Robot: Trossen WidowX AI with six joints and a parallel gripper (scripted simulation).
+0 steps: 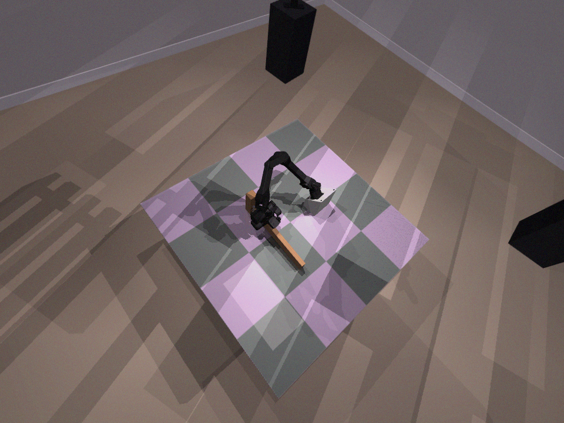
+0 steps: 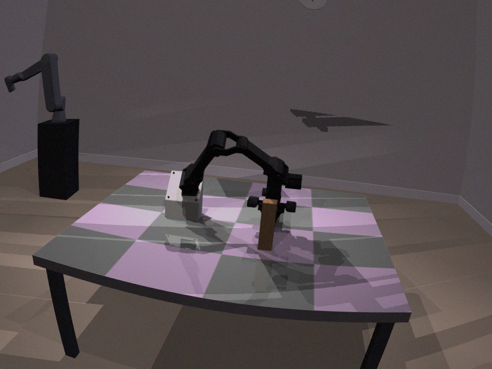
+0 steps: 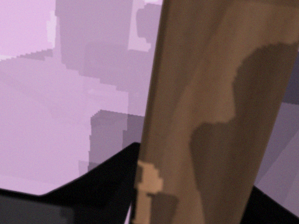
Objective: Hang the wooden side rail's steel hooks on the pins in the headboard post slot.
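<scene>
The wooden side rail (image 1: pixel 286 246) (image 3: pixel 205 93) runs from under the gripper to its far end, low over the table, in the top view. Contact of that end with the table cannot be judged surely. The headboard post (image 1: pixel 249 200) (image 2: pixel 267 226) stands upright on the table, just beyond the gripper. My gripper (image 1: pixel 267 225) (image 3: pixel 171 157) is shut on the rail near its post-side end; its fingers show on both sides of the wood in the wrist view. In the exterior view the post partly hides the gripper and hides the rail. The hooks, pins and slot are hidden, so their contact cannot be told.
The arm's pale base block (image 1: pixel 318 204) (image 2: pixel 180 208) stands on the checkered table (image 1: pixel 278 368) (image 2: pixel 159 273), to one side of the post. The arm arches above the table. Black pedestals (image 1: pixel 289 43) (image 2: pixel 58 159) stand on the floor away from it.
</scene>
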